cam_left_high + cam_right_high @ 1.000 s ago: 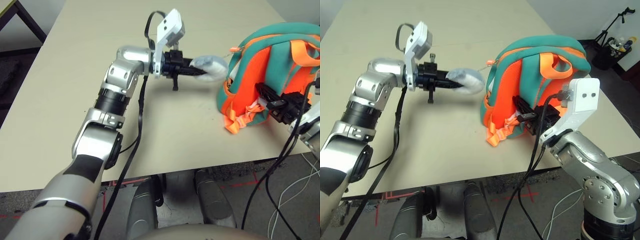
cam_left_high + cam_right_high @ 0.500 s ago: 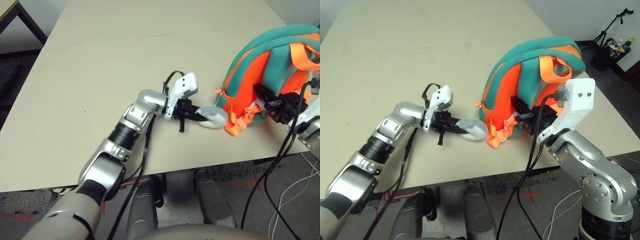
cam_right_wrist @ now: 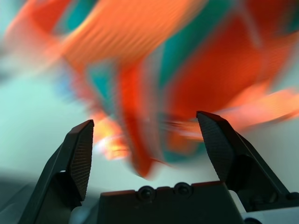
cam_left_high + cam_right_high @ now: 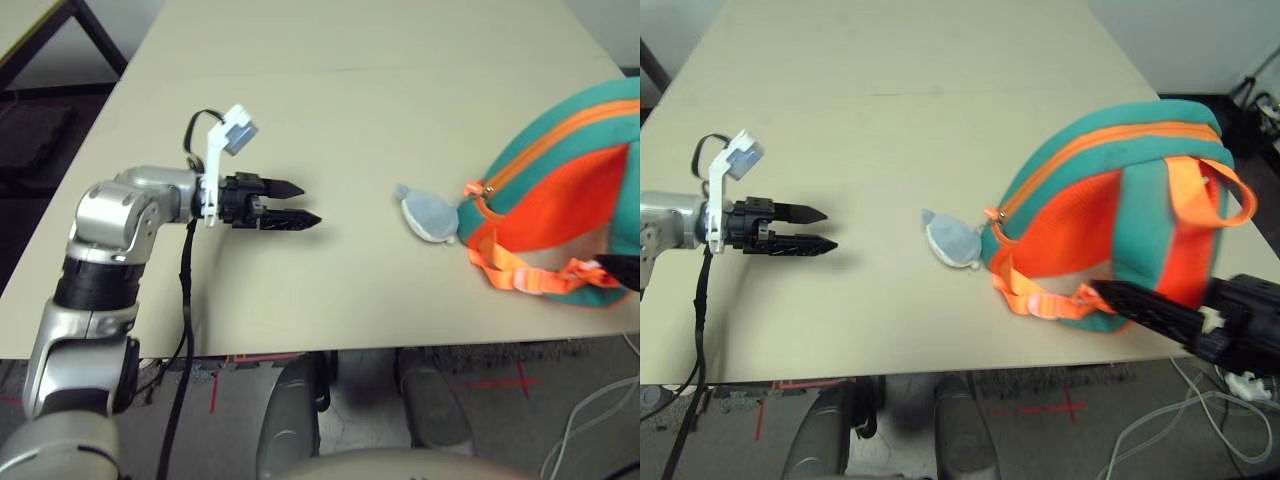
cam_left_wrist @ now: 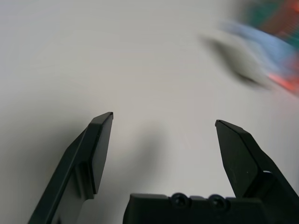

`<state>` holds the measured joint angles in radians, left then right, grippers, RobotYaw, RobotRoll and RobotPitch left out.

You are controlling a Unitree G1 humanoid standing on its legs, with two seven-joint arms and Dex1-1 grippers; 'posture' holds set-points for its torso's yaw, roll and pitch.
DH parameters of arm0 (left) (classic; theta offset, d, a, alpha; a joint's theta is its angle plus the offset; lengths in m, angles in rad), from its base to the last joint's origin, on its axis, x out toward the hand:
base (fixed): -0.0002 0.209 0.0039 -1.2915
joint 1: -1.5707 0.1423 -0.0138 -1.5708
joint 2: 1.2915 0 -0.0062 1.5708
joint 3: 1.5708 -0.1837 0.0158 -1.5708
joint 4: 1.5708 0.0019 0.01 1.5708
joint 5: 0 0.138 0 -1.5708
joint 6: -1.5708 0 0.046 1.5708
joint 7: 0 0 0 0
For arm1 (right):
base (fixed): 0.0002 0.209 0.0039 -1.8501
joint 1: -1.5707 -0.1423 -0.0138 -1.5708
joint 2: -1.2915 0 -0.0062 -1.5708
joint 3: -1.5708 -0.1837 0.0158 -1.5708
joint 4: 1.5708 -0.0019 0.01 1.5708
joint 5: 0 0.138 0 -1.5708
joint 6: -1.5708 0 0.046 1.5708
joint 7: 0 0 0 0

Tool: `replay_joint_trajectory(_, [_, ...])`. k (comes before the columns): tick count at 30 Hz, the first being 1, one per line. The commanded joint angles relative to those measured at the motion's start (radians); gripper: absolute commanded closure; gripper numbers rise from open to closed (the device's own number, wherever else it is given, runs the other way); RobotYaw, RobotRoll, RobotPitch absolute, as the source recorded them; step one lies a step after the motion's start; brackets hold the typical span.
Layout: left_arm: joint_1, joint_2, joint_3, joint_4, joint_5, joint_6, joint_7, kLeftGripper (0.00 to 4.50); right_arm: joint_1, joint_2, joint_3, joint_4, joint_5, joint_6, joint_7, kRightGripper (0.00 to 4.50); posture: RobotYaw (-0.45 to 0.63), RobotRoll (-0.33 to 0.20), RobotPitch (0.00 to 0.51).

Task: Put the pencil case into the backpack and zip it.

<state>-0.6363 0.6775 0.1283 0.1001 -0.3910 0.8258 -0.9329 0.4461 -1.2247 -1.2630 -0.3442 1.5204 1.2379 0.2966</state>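
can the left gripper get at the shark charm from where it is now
Probably yes: the open left gripper points across bare table toward the shark charm, with nothing lying between them.

A pale beige table (image 4: 330, 110) stands over grey floor (image 4: 40, 120).

Bare table (image 4: 890, 130) lies between the left gripper (image 4: 825, 229) and the plush charm (image 4: 952, 240). The backpack (image 4: 1110, 230) blocks the right side, the charm just beside it, its straps (image 4: 1040, 298) trailing toward the near edge.
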Motion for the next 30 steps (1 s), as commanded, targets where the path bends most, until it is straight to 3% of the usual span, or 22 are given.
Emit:
replay_joint_trajectory(1, [0.048,-0.062,0.035,0.067,0.083,-0.186,0.171,0.02,-0.065,-0.011,0.091,0.113,-0.2,-0.09,0.037,0.01,-0.05,0.0,0.208])
replay_joint_trajectory(5, [0.097,-0.107,0.034,0.077,0.108,-0.279,0.243,0.02,-0.185,-0.017,0.073,0.191,-0.144,-0.021,0.103,0.01,-0.05,0.0,0.205])
replay_joint_trajectory(10, [0.119,-0.165,0.067,0.135,0.133,-0.412,0.357,0.02,-0.161,0.014,0.062,0.274,-0.432,-0.132,0.16,0.01,-0.05,0.0,0.203])
replay_joint_trajectory(15, [0.107,-0.212,0.096,0.198,0.151,-0.541,0.461,0.02,-0.201,0.064,0.193,0.369,-0.673,-0.303,0.132,0.01,-0.05,0.0,0.203])
replay_joint_trajectory(23, [0.085,-0.262,0.09,0.334,0.245,-0.836,0.607,0.02,-0.649,0.279,0.522,0.663,-0.952,-0.778,0.038,0.01,-0.04,0.0,0.206])
replay_joint_trajectory(30, [0.133,-0.279,0.094,0.447,0.329,-1.093,0.745,0.02,-0.801,0.399,0.603,0.894,-1.071,-1.059,0.02,0.01,-0.04,0.0,0.24])
